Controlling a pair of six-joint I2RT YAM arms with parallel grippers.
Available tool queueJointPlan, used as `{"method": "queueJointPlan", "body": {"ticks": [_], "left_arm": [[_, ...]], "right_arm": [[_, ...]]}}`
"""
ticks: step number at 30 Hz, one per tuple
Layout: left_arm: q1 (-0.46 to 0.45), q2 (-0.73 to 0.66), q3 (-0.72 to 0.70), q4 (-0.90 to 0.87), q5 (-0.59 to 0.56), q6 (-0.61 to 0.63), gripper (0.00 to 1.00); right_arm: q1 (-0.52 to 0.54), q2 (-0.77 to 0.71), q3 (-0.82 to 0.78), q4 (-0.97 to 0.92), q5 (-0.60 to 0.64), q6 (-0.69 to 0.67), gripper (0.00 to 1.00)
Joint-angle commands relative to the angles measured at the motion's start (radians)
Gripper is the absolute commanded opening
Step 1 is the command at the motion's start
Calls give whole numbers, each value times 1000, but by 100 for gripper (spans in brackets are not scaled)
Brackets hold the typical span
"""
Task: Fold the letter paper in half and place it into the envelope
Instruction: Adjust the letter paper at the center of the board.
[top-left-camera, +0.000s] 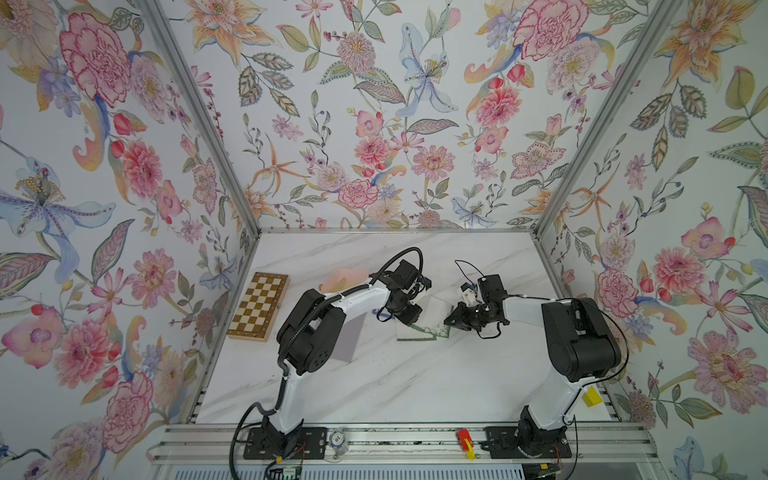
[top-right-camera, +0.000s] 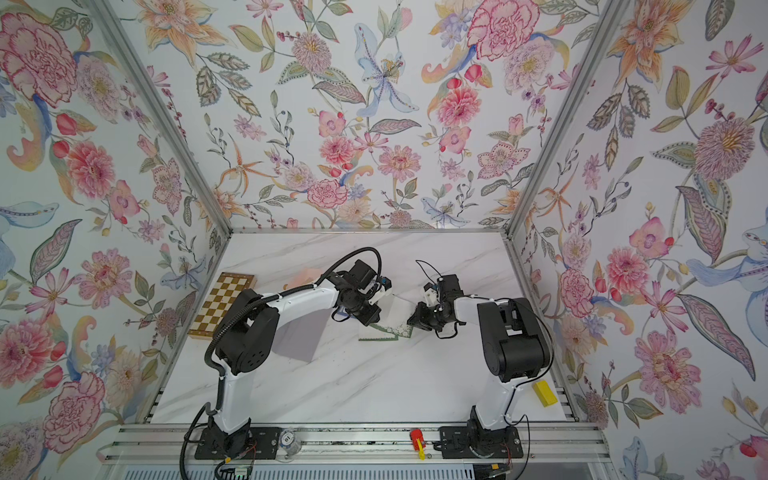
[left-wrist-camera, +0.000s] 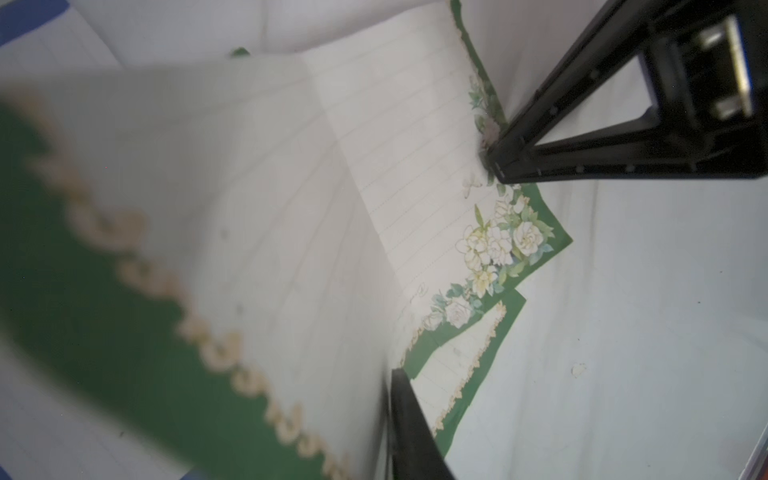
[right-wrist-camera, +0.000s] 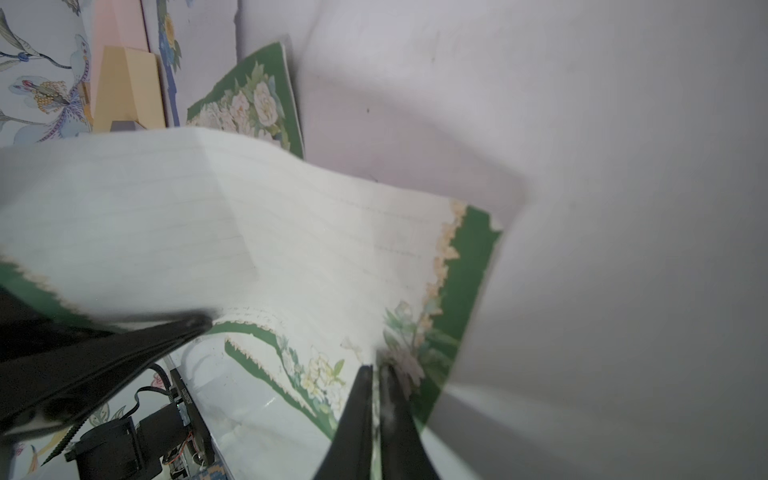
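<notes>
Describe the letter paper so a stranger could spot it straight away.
On the white marble table, look at the middle. The letter paper is a lined white sheet, partly lifted. Only it has a green flowered border, unlike the chessboard.

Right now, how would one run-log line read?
letter paper: half raised, fold unfinished | right gripper: shut on its flowered edge | left gripper: at paper, grip unclear

I note white links and black joint housings on the left arm (top-left-camera: 361, 299) and the right arm (top-left-camera: 523, 309). A black corrugated conduit (top-left-camera: 395, 254) follows the left arm. The right hand (right-wrist-camera: 376, 368) is black and tapered.
</notes>
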Motion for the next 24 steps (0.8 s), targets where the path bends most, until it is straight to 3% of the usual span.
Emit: {"method": "queueJointPlan", "body": {"ticks": [1,5,14,24], "left_arm": [[11,-71,-45,77,-7,-53,25],[12,-94,-77,106,-22,-75,30],[22,-143,-148,173,-55,-129,30],[27,-179,-224,227,-63,-193,20]], "right_arm": [[-4,46,-42,-23,28,21,10],[-5,50,-48,-19,23,24,10],[-10,57,-53,-19,20,31,10],[-11,60,-59,-17,20,33,10]]}}
